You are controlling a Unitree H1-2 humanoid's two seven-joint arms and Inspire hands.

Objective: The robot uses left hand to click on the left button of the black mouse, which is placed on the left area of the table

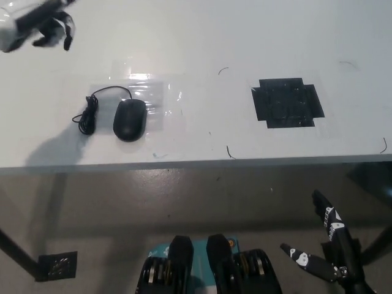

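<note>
A lab-like test space: bare white table (pixel 257 37) with taped black square (pixel 287 103), grey concrete floor (pixel 184 202).

Glossy mouse (pixel 129 120), matt white table (pixel 202 37)

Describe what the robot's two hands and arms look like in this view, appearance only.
The left hand is a white shell with dark fingers, blurred at the picture's top left corner; little of its arm shows. The right hand is black, with slim pointed fingers carrying small white markings, on a thin black arm at the bottom right. No cables can be made out on either.
</note>
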